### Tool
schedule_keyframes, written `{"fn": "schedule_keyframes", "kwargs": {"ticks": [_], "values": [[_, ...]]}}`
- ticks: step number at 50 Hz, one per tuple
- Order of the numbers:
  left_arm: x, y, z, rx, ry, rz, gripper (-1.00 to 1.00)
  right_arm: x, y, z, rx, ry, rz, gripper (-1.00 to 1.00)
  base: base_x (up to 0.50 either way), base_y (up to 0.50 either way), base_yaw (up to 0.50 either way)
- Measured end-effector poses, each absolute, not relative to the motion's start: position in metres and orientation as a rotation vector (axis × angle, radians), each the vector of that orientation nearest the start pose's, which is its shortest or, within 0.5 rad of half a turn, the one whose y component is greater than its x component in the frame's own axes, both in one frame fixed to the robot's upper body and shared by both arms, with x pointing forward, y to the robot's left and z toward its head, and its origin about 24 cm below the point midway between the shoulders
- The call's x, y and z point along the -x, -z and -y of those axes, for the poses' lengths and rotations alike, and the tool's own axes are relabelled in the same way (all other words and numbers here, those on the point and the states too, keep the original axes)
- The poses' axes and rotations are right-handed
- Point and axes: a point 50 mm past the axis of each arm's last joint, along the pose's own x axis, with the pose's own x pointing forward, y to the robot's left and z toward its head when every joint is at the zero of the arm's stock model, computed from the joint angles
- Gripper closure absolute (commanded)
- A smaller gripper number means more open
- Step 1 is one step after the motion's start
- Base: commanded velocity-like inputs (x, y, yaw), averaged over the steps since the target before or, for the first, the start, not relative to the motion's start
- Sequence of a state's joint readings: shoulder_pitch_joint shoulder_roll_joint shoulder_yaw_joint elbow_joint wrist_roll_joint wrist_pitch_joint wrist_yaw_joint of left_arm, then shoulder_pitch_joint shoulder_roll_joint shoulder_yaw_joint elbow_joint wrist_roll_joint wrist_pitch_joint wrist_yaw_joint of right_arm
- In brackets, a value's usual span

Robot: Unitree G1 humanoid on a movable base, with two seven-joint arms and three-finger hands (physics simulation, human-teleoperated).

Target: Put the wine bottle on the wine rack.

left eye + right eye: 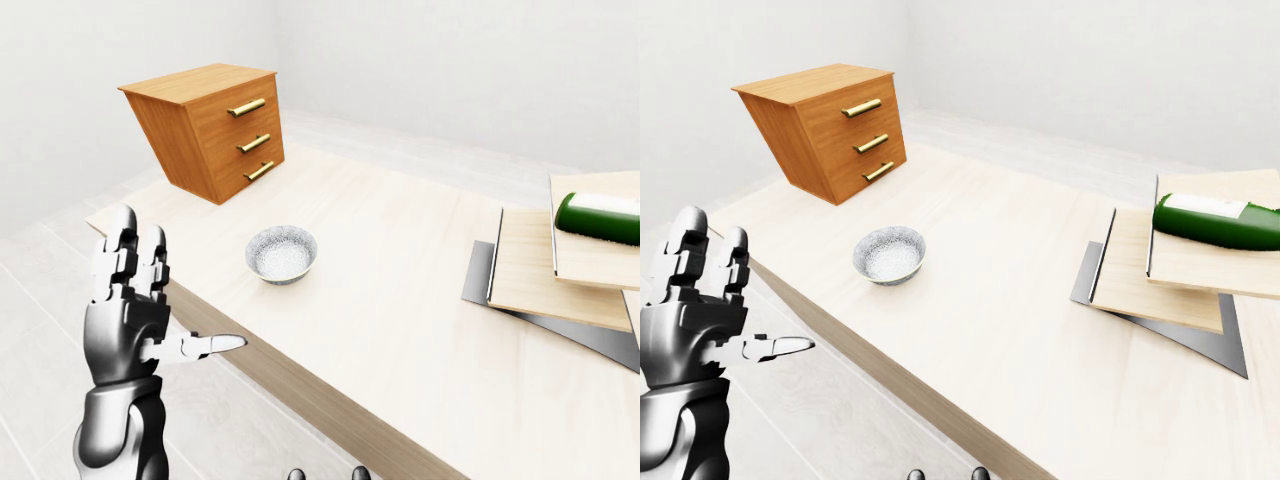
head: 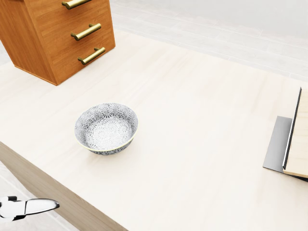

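left hand (image 1: 130,300) open, fingers spread, holding nothing

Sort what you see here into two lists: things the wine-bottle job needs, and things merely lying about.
Needed for the job:
wine bottle, lying on its side
stepped wooden wine rack
left hand, open, empty

Lying about:
patterned bowl
chest of drawers

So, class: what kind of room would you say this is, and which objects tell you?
Probably a simulated home dining or kitchen corner, though it is sparse. A patterned bowl sits on a long pale wooden table, with a small chest of drawers and a green wine bottle lying on stepped boards.
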State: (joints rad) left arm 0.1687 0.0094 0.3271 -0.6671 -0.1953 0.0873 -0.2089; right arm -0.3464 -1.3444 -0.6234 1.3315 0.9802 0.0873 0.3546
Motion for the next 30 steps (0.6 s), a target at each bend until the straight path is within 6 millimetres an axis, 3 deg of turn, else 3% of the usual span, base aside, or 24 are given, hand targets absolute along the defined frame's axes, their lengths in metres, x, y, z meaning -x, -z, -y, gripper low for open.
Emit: {"fn": "schedule_keyframes", "kwargs": {"ticks": [13,22,28,30], "values": [[-0.187,-0.153,-0.214,-0.003,-0.084,0.449,-1.0,-0.104,-0.228,0.543,-0.294,0.893,0.261,-0.13,0.0,0.0,0.0],[-0.187,-0.154,-0.213,-0.004,-0.083,0.455,-1.0,-0.09,-0.258,0.544,-0.221,0.873,0.308,-0.19,0.0,0.0,0.0],[-0.186,-0.155,-0.213,-0.006,-0.082,0.461,-1.0,-0.082,-0.283,0.543,-0.163,0.852,0.348,-0.35,0.0,0.0,0.0],[-0.186,-0.156,-0.213,-0.006,-0.082,0.463,-1.0,-0.079,-0.292,0.542,-0.141,0.842,0.359,-0.48,0.0,0.0,0.0]]}}
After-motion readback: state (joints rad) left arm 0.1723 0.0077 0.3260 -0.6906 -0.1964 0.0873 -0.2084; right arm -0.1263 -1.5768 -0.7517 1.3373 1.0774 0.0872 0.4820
